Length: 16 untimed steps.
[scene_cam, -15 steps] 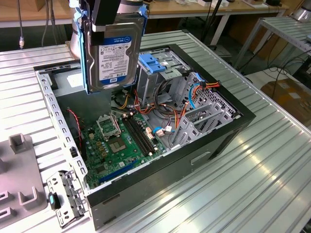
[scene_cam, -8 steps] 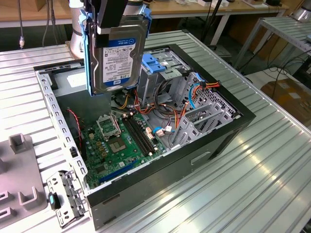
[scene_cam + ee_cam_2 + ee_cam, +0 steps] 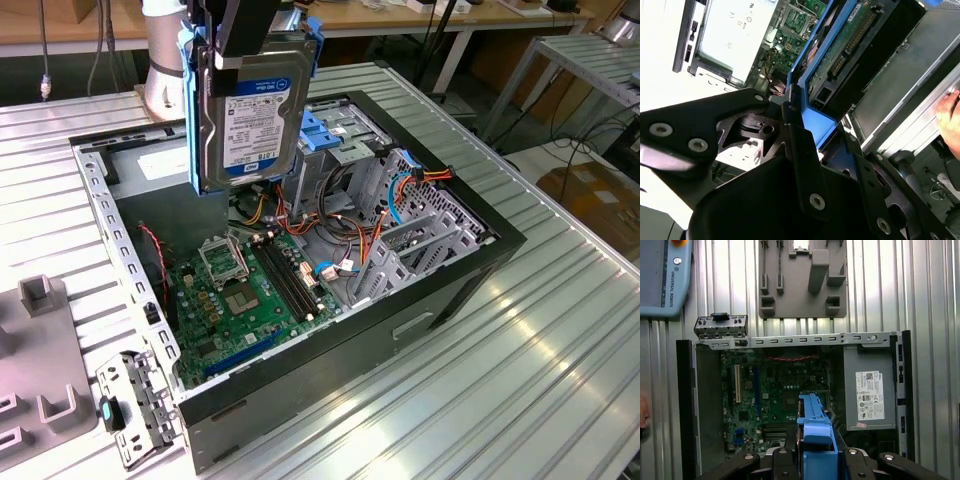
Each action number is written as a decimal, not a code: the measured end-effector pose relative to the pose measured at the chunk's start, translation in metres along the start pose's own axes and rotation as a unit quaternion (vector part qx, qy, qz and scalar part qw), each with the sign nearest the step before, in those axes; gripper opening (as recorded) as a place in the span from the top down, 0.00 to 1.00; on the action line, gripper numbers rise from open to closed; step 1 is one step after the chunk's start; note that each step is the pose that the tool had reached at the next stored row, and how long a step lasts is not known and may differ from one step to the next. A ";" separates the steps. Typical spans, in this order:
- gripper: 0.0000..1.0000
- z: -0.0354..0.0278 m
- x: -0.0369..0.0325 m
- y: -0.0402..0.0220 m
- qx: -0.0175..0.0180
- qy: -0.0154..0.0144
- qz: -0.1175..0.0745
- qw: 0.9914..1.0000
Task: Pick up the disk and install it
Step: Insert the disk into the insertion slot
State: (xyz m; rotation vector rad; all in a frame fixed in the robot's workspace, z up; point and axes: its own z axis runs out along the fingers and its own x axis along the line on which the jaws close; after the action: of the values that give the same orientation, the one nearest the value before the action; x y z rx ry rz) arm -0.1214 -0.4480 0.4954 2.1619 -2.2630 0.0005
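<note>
Bright, even light falls from overhead. In the exterior view the ribbed metal surface throws back broad white glare (strongest toward the exterior view's left), while the inner wall of the open computer case lies in shadow. The disk has a soft sheen. In the second wrist view the surface burns out to plain white.

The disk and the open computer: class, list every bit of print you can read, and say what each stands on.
Disk, white label: small print too fine to read.
Grey box, white sticker: print too small to read.
Motherboard: white markings, too small to read.
</note>
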 end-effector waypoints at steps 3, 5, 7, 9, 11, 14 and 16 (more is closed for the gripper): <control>0.63 0.0000 0.0017 -0.0008 0.000 0.000 0.000 1.000; 0.63 0.0000 0.0032 -0.0011 0.000 0.000 0.000 1.000; 0.63 0.0001 0.0044 -0.0013 0.000 0.000 0.000 1.000; 0.63 0.0001 0.0056 -0.0016 0.000 0.000 0.000 1.000; 0.63 0.0001 0.0072 -0.0019 0.000 0.000 0.000 1.000; 0.63 0.0001 0.0100 -0.0032 0.000 0.000 0.000 1.000; 0.63 0.0002 0.0113 -0.0046 0.000 0.000 0.000 1.000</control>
State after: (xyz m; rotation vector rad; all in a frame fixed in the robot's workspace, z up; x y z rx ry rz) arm -0.1173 -0.4595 0.4953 2.1619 -2.2631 0.0005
